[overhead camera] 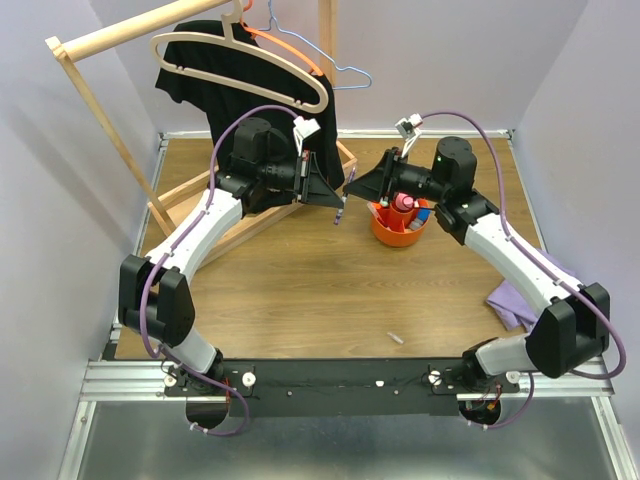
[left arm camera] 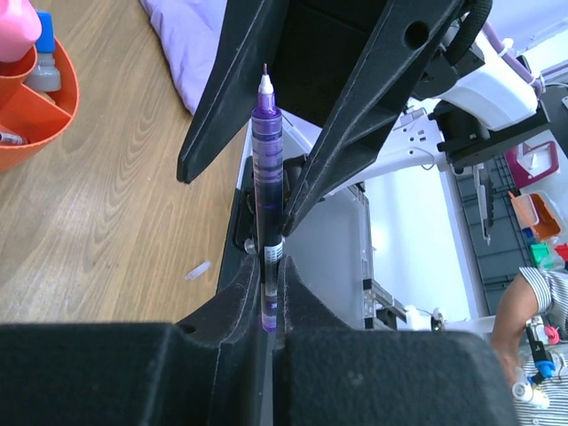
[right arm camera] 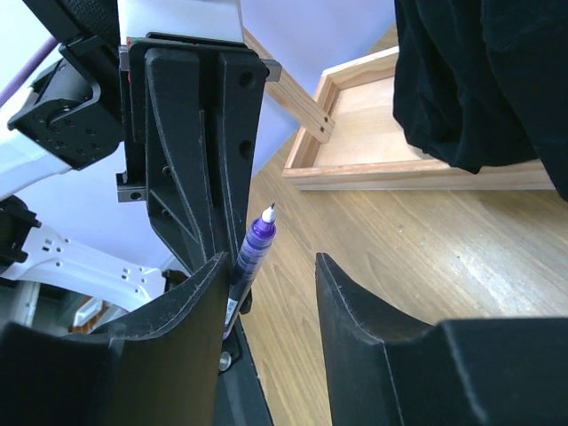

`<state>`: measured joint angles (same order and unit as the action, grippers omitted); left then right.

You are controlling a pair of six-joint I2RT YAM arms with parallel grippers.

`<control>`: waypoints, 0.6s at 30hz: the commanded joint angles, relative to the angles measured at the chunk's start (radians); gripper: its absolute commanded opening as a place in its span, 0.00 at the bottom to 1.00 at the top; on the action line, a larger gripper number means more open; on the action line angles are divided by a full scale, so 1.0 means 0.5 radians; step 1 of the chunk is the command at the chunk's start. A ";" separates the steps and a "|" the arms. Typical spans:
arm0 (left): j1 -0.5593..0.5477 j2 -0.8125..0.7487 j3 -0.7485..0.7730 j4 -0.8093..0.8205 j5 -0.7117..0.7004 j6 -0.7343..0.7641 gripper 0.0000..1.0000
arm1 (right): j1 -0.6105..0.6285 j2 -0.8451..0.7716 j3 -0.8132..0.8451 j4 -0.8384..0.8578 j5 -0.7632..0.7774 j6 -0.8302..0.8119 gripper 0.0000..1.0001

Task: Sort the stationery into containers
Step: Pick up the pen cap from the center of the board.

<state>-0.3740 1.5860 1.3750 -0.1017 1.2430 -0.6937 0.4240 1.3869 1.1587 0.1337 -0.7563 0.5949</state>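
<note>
Pen point(left arm camera: 265, 177), purple and slim with a white tip, is pinched in my left jaws. They're clamped tight on its lower barrel and the tip end pokes out free. From the top camera the pen point(overhead camera: 342, 205) hangs in the air over the table point(overhead camera: 300, 290), around 12 o'clock from the table's middle, right where my two arms meet.

My right jaws are parted and sit either side of the pen point(right arm camera: 253, 257) without gripping it. One finger point(right arm camera: 182, 337) is right against the barrel, though I honestly can't tell if it's touching. The other finger point(right arm camera: 373, 319) has a clear gap to the pen.

The orange organiser point(overhead camera: 385, 232) sits on the table at 3 o'clock from the pen, close by and partly under my right wrist. There's a pink tube point(overhead camera: 403, 203) standing in it, plus something with a blue cap point(left arm camera: 44, 53) in one of the outer compartments.

Other stuff: a purple cloth point(overhead camera: 512, 302) at 4 o'clock on the table, a wooden rack point(overhead camera: 200, 215) at 10 o'clock with a black shirt point(overhead camera: 230, 70) hanging over it, and a tiny white scrap point(overhead camera: 396, 338) lying at 5 o'clock.
</note>
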 commanded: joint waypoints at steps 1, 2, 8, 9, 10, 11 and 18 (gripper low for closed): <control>0.012 0.009 -0.020 0.151 0.054 -0.107 0.00 | -0.001 0.046 0.066 0.092 -0.077 0.047 0.50; 0.012 0.019 -0.023 0.163 0.051 -0.116 0.00 | -0.001 0.049 0.075 0.104 -0.089 0.053 0.49; -0.001 0.059 -0.020 0.240 0.054 -0.168 0.00 | 0.011 0.070 0.091 0.144 -0.107 0.068 0.31; -0.007 0.062 -0.020 0.258 0.054 -0.174 0.00 | 0.008 0.070 0.094 0.150 -0.104 0.065 0.01; -0.010 0.077 -0.017 0.268 0.054 -0.180 0.00 | 0.011 0.064 0.091 0.129 -0.059 0.068 0.01; -0.016 0.083 -0.017 0.280 0.057 -0.192 0.00 | 0.011 0.064 0.088 0.141 -0.043 0.071 0.01; -0.043 0.123 0.017 0.341 0.054 -0.223 0.19 | 0.011 0.070 0.094 0.141 -0.018 0.074 0.01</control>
<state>-0.3798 1.6291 1.3666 0.0437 1.2503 -0.7677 0.4252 1.4128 1.1774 0.1764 -0.7834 0.6464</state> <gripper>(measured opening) 0.142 0.040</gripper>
